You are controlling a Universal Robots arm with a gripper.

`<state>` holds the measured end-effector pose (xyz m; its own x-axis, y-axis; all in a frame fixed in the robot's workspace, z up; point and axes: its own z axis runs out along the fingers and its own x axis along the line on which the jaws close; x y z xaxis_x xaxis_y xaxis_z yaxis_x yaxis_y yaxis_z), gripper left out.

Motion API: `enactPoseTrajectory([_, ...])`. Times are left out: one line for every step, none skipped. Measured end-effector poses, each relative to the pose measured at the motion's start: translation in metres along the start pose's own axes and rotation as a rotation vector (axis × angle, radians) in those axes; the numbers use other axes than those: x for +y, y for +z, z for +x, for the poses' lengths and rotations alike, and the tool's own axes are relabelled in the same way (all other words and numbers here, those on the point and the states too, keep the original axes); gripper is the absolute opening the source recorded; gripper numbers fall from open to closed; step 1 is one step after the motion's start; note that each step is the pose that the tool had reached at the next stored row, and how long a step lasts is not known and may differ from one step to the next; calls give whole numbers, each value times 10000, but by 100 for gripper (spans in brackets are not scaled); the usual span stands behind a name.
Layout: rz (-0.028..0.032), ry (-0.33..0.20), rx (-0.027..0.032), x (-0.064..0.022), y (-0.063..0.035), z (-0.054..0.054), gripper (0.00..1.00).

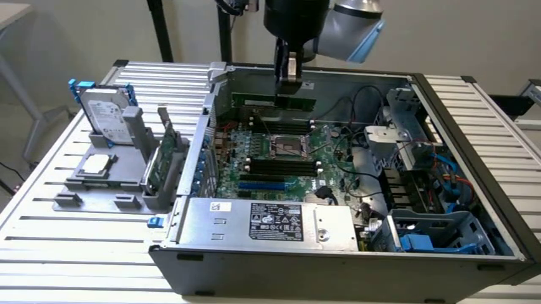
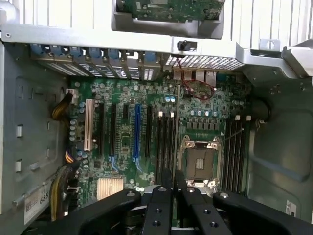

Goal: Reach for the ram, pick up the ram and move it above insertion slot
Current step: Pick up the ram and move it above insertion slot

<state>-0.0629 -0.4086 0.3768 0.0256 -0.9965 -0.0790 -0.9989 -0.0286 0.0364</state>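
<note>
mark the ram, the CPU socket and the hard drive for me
ram [image 1: 272, 101]: exterior view, middle of the green stick under the tool.
CPU socket [image 1: 286, 146]: exterior view, centre of the metal frame.
hard drive [image 1: 108, 116]: exterior view, its white label.

Exterior oblique; wrist overhead; shared motherboard

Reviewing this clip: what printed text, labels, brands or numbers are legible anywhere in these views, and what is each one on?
Nothing reads in full.
Power supply label: print and certification marks, too small to read.
Small white sticker on the power supply: unreadable.
Hard drive label: blurred.
White case sticker in the wrist view: digits, perhaps "65", cut off and uncertain.
Motherboard: markings too small to read.
</note>
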Motion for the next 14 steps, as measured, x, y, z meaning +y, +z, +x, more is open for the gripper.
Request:
enactPoseTrajectory([-1,2,13,-22,5,-35,14])
enactPoseTrajectory([-1,2,26,-45,9,-68,14])
enactPoseTrajectory([-1,3,40,-70,13,-99,14])
enactPoseTrajectory([-2,3,56,-99,16,-127,14])
enactPoseTrajectory([-1,4,66,-131,19,-149,14])
enactPoseTrajectory([-1,5,74,-166,20,-166,14])
enactPoseTrajectory([4,4,79,-194,21,-176,14])
enactPoseTrajectory([26,2,88,-207,23,-183,14])
enactPoseTrajectory([53,0,98,-214,27,-190,14])
enactPoseTrajectory([95,0,112,-217,31,-195,14])
enactPoseTrajectory([154,-5,122,-220,36,-199,14])
enactPoseTrajectory([216,-10,129,-221,40,-201,14])
enactPoseTrajectory([258,-13,133,-222,46,-203,14])
enactPoseTrajectory([260,-2,133,-223,49,-207,14])
